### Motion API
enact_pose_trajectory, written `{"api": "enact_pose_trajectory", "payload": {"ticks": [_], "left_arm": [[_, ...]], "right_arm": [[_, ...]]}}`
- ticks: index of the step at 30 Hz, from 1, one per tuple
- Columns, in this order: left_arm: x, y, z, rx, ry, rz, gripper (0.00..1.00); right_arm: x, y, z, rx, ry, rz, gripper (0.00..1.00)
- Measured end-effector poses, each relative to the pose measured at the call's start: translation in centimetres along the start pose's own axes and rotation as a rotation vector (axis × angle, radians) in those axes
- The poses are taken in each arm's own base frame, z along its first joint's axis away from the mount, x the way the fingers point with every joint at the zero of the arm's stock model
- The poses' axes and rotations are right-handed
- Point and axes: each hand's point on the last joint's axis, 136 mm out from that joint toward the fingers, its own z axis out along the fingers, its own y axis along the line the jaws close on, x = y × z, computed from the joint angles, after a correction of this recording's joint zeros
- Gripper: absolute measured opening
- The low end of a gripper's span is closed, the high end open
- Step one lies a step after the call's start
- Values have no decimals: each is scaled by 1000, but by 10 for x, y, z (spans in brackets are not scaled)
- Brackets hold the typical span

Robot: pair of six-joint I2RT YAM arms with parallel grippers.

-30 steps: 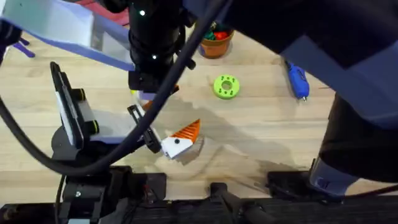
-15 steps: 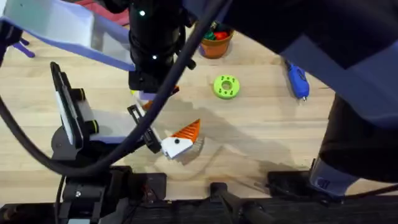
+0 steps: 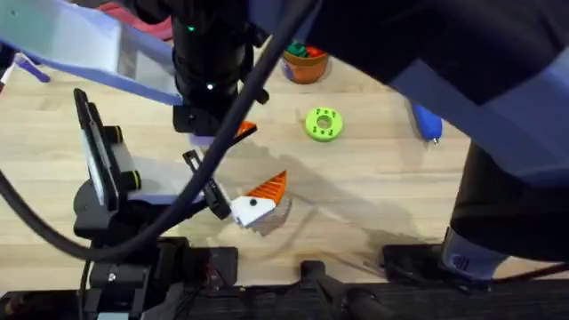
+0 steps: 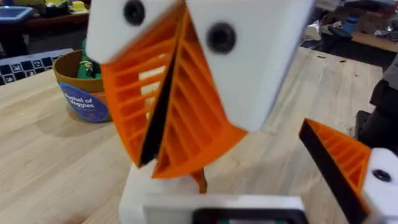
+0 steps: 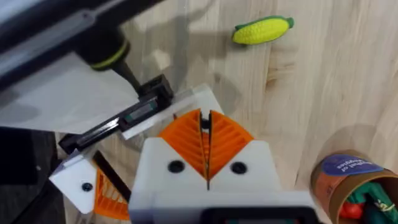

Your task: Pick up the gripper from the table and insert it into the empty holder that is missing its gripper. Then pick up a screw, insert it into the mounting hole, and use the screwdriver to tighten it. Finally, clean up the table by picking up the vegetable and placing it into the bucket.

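Only the right end effector has its orange ribbed pads pressed together. In the left wrist view the right end effector shows its two pads meeting along a thin dark line; whether anything is pinched there I cannot tell. In the right wrist view the right end effector (image 5: 206, 140) has its pads closed tip to tip above the wooden worktop (image 5: 323, 93).

The bucket (image 3: 307, 64) stands at the far side of the worktop with red and green toy vegetables inside it. From overhead, the lime-green disc (image 3: 323, 124) lies near the bucket, on the side toward the arms' bases. The screwdriver (image 3: 427, 123) lies to the bucket's right, well apart from it, partly under the dark bulk of the right arm. A white mount with an orange tip (image 3: 253, 206) sits farther from the bucket than the disc, toward the bases and slightly to the left.

In the right wrist view the vegetable (image 5: 262, 30), yellow with a green end, lies flat on the bare wood, well apart from the bucket (image 5: 348, 180). The right arm hangs just left of the bucket from overhead, an orange pad edge showing beneath it. Where the loose gripper and the screw are, I cannot tell.
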Motion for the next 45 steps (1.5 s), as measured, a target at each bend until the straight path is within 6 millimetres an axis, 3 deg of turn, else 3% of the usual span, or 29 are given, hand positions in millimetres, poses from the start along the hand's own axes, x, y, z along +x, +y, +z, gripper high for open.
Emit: {"api": "enact_pose_trajectory", "payload": {"ticks": [22, 45], "left_arm": [[0, 0, 0, 1, 0, -10, 986], [0, 0, 0, 1, 0, -10, 985]], "right_arm": [[9, -1, -1, 14, 47, 20, 6], [6, 4, 1, -16, 29, 25, 6]]}}
